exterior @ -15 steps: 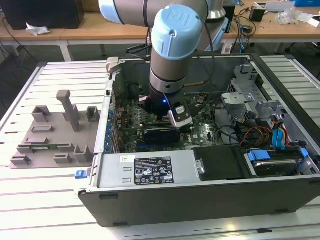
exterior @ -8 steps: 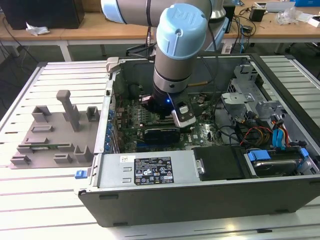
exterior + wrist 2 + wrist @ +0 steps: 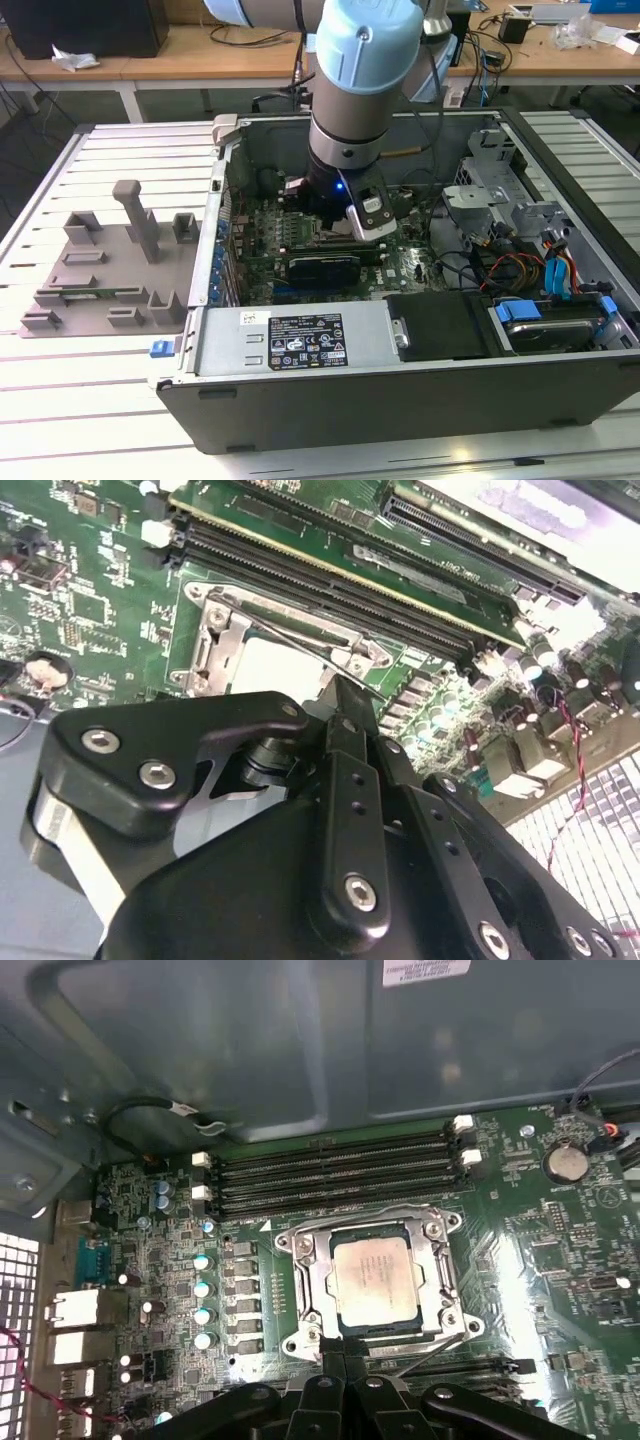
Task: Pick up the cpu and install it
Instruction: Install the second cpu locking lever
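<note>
Silver-grey, the cpu [image 3: 374, 1282] already lies flat inside the motherboard socket [image 3: 372, 1278], centre of the first wrist view. My hand [image 3: 345, 1358] hovers just at the socket's lower edge, fingertips pressed together, gripping nothing. I judge the care now lies in moving straight, never dragging across the chip or the retention frame.

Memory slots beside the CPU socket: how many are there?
4 memory slots, in parallel rows between the cpu in its socket and the case wall. More sit below the socket, partly hidden by my fingers.
</note>
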